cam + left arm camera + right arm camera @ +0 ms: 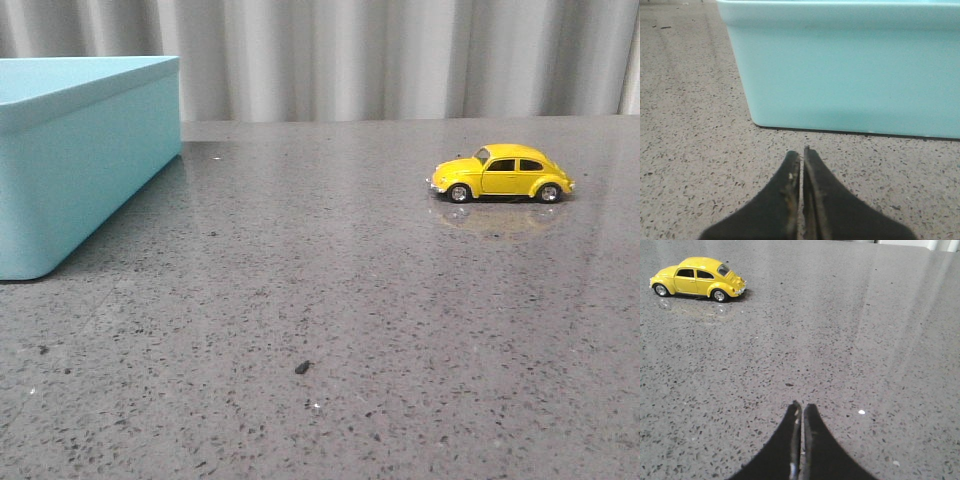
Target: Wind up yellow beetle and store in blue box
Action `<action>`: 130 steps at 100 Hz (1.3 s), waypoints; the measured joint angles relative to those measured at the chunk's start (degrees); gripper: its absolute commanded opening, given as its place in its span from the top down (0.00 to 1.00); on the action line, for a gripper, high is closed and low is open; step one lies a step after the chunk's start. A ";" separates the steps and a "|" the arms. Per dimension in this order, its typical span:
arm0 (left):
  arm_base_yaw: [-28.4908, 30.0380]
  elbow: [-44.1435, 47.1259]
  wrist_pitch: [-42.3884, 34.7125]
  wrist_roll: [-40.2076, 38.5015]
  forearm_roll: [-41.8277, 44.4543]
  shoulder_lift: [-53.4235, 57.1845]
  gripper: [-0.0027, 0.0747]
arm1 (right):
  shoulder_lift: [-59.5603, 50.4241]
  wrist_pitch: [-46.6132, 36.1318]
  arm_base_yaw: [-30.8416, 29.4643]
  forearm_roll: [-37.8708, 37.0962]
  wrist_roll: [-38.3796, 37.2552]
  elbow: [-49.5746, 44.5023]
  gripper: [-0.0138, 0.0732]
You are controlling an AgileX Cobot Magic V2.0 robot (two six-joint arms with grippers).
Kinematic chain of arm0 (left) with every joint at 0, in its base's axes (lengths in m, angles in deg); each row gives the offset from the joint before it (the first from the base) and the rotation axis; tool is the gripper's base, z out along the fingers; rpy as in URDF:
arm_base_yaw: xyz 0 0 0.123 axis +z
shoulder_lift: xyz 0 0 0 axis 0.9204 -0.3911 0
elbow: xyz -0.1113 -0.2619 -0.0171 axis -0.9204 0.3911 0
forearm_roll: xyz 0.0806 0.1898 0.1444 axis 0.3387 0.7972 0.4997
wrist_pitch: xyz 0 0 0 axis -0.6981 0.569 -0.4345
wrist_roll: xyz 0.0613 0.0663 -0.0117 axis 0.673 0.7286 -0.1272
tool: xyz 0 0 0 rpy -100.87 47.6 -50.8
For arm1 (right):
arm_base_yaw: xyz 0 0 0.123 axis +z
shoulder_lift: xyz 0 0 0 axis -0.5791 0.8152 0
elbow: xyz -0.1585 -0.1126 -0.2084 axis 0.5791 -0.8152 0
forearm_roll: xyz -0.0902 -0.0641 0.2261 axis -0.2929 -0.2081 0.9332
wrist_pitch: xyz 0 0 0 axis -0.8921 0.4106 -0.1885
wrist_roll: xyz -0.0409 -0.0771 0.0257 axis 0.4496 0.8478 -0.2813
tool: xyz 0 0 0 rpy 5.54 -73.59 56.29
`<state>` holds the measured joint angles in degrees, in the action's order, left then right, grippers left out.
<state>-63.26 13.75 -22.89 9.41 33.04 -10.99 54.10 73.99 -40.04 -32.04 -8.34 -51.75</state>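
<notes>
The yellow beetle [502, 173] stands on its wheels on the grey speckled table, right of centre, its nose toward the left. In the right wrist view the yellow beetle [697, 279] is well ahead of my right gripper [801, 406], which is shut with nothing in it. The blue box [70, 150] fills the far left of the front view. In the left wrist view one rounded corner of the blue box [850, 65] rises just beyond my left gripper [801, 151], also shut and empty. Neither arm shows in the front view.
The grey speckled table [320, 330] stretches between box and car. A small dark speck [302, 367] lies near the front middle. A pleated grey curtain [400, 55] hangs behind the table's far edge.
</notes>
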 measured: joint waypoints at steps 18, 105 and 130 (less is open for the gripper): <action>0.00 0.00 0.00 0.78 2.72 0.00 0.99 | 0.00 0.00 0.00 0.00 0.00 0.00 0.91; 0.00 0.00 -1.47 1.13 6.68 0.00 0.99 | 0.00 0.00 0.00 0.00 0.17 0.00 0.91; 0.00 0.00 -8.18 1.14 6.68 0.00 0.99 | 0.00 0.00 0.00 0.00 0.00 0.00 0.91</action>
<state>-63.26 13.75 -31.08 10.56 39.72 -10.99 54.10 73.99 -40.04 -32.04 -8.34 -51.75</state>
